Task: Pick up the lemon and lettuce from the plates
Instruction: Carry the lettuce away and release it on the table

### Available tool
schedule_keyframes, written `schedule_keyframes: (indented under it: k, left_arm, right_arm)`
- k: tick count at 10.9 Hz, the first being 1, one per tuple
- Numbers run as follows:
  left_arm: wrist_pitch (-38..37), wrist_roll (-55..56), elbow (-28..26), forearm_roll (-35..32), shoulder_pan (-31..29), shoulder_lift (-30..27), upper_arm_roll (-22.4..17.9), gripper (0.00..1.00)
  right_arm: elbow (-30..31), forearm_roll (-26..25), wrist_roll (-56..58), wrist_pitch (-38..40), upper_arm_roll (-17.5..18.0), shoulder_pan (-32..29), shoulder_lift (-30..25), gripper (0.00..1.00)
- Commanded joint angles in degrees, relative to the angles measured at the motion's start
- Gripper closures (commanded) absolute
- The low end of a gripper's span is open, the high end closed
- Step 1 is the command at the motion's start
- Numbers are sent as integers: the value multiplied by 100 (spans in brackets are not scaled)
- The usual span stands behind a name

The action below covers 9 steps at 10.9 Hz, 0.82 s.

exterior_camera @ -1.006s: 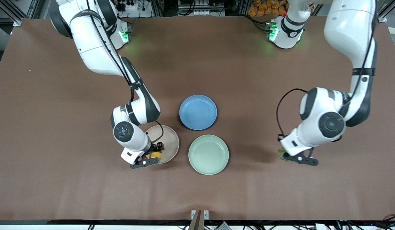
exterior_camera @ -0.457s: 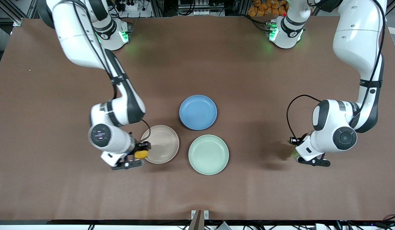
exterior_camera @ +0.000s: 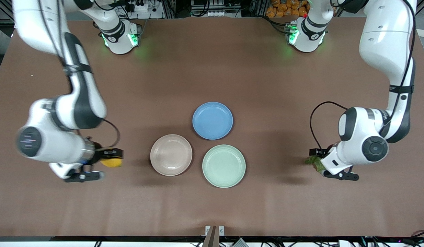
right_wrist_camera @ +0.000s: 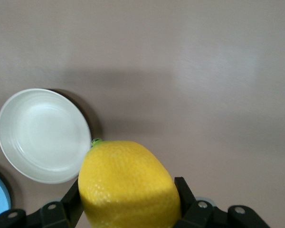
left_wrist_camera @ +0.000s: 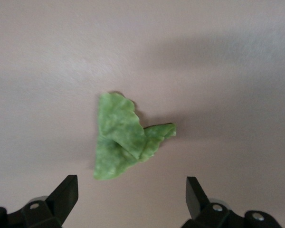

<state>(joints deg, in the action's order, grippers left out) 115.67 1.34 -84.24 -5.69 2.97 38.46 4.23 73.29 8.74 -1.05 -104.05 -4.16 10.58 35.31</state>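
Moved since prior frames: right gripper (exterior_camera: 96, 168) w/ lemon (exterior_camera: 111, 162) now off the beige-pink plate (exterior_camera: 171, 155), over bare table toward right arm's end; jaws clamped on fruit's sides. Left gripper (exterior_camera: 330, 169): fingers wide, nothing held; lettuce (left_wrist_camera: 126, 142) flat on table directly below, centred in the gap. Beige-pink plate, mint plate (exterior_camera: 224, 166), blue plate (exterior_camera: 212, 120): all empty.

The lemon (exterior_camera: 111, 162) was carried off the beige-pink plate (exterior_camera: 171, 154) by the right gripper (exterior_camera: 95, 168); the lettuce (left_wrist_camera: 126, 142) was released onto the table (exterior_camera: 212, 68) by the left gripper (left_wrist_camera: 128, 199)
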Motion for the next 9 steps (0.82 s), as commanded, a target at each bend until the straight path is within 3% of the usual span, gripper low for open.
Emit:
schedule_keyframes:
  k: [1, 6, 9]
  left_arm:
    - [-517, 32, -31, -143, 28, -750, -10, 0]
    - [-1527, -20, -40, -12, -24, -2226, 78, 0]
    - [-1871, 102, -40, 427, -226, -2842, 7, 0]
  right_arm:
    - [230, 111, 315, 489, 117, -625, -506, 70]
    - [1213, 14, 999, 456, 108, -1215, -1174, 70]
    - [1774, -231, 1281, 194, 108, -1479, -1412, 70]
